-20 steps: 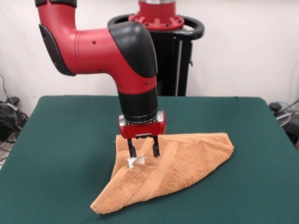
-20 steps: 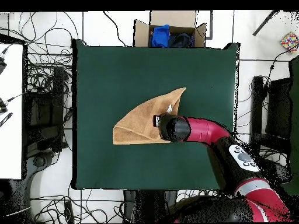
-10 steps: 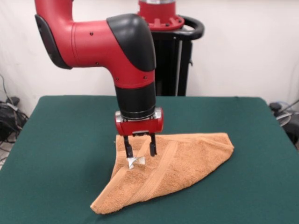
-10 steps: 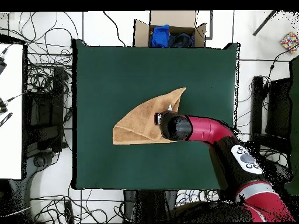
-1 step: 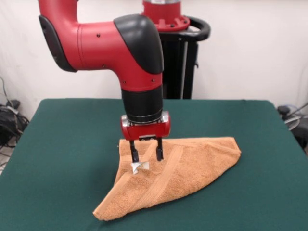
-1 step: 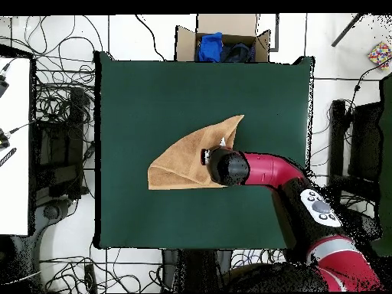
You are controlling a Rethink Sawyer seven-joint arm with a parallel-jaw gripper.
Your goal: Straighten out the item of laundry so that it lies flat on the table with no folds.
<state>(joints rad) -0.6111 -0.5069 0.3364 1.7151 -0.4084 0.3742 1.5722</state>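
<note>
Over the last second the claw has risen a little, and the cloth has not shifted at all. So no progress has been made. The towel is folded into a rough triangle on the green counter, and a fold must still be lifted and carried open. The claw's two fingers stand apart, empty, their tips just above or brushing the cloth beside the white care tag; contact cannot be told. In the overhead view the towel sits near the counter's middle, its point aimed toward 1 o'clock, with the arm coming in from 4 o'clock. Off the counter at 12 o'clock, an open cardboard box holds blue and dark bundled items, seemingly cloth.
</note>
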